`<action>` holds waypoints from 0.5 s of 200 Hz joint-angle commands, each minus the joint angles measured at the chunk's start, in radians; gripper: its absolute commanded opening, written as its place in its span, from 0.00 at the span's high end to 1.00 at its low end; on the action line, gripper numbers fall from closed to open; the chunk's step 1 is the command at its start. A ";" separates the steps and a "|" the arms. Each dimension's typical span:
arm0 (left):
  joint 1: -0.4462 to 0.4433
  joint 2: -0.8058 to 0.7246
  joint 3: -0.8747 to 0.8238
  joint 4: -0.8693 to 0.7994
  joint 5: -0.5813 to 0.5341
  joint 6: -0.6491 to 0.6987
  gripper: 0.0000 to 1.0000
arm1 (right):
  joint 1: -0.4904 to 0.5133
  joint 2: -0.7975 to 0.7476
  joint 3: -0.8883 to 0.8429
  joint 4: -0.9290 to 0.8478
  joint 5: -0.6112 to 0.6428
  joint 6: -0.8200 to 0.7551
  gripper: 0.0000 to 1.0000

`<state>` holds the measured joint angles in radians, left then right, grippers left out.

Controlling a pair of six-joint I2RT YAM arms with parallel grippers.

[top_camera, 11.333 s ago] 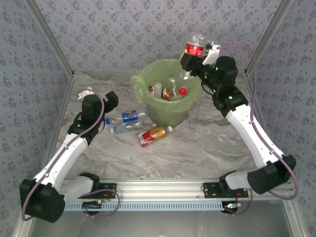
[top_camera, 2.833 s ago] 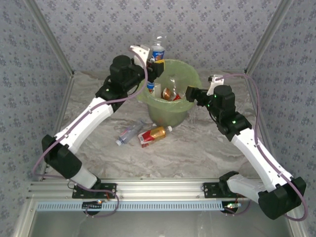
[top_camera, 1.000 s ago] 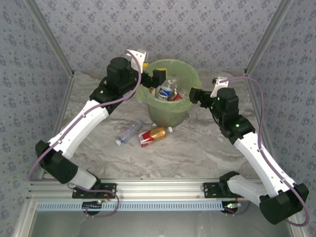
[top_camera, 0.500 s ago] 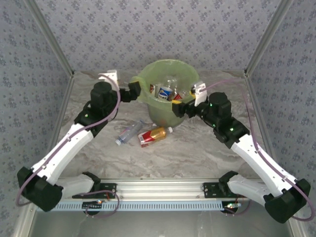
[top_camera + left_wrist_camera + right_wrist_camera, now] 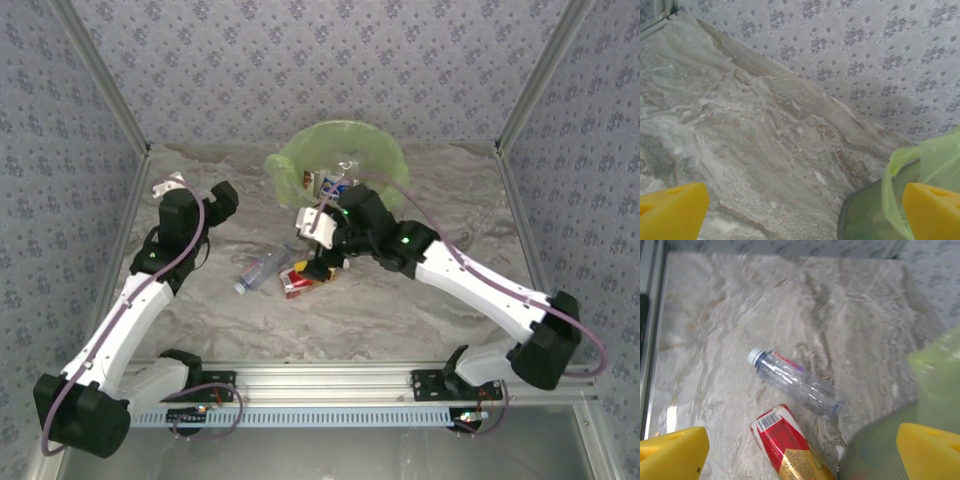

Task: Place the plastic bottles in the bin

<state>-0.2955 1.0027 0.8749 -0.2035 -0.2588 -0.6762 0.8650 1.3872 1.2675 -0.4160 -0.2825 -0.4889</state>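
Right gripper [image 5: 320, 256] hangs spread and empty over the red bottle [image 5: 789, 442], which lies flat on the table [image 5: 420, 320] just in front of the bin [image 5: 386, 160]. A clear bottle [image 5: 795, 382] lies just beside it, and more bottles [image 5: 330, 185] sit inside the bin. Left gripper [image 5: 224, 196] is spread too, holding nothing, off to the bin's left. My worry is the finger [image 5: 927, 450] on the bin side: coming down, it could snag the loose bag [image 5: 285, 175] or shove the bin. The round bottle may also roll away or knock its neighbour. Open marble lies towards the rail [image 5: 330, 375] and leftwards, and the walls [image 5: 300, 60] stand well back
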 commanded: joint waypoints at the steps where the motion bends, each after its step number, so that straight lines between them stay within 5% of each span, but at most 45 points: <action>1: 0.024 -0.033 -0.023 -0.024 -0.015 -0.045 0.01 | 0.033 0.094 0.079 -0.180 -0.031 -0.188 0.02; 46: 0.059 -0.058 -0.048 -0.030 -0.010 -0.049 0.01 | 0.077 0.308 0.189 -0.369 -0.013 -0.380 0.03; 100: 0.078 -0.058 -0.059 -0.038 0.003 -0.052 0.01 | 0.052 0.490 0.233 -0.310 0.053 -0.499 0.04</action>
<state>-0.2287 0.9573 0.8219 -0.2348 -0.2584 -0.7174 0.9325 1.8229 1.4464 -0.7044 -0.2733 -0.8928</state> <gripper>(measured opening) 0.993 0.964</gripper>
